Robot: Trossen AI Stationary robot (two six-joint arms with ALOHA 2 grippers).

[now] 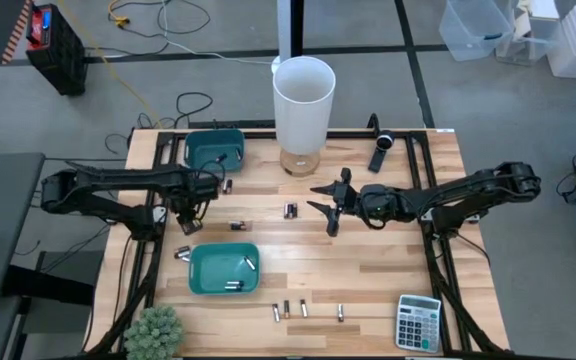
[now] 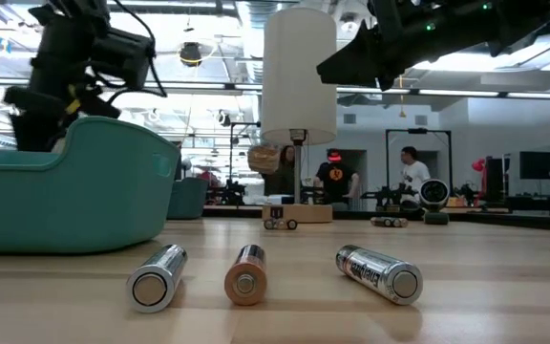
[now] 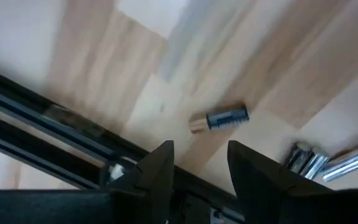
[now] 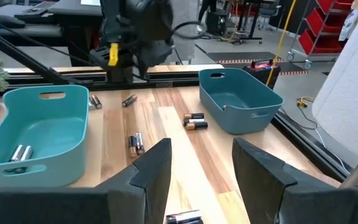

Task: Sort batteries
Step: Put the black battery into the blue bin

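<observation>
Batteries (image 1: 290, 311) are scattered on the surface (image 1: 368, 270); some are already laid in the near bin (image 1: 224, 269). The left pincer (image 3: 199, 163) is held apart above one battery (image 3: 219, 119), likely for grabbing. The right pincer (image 4: 201, 163) is held apart, empty, mid-surface.

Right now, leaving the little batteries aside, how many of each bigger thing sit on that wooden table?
Teal plastic bins: 2
Tall white cylinder: 1
Grey calculator: 1
Green potted plant: 1
Black oblong device: 1
Total: 6
</observation>
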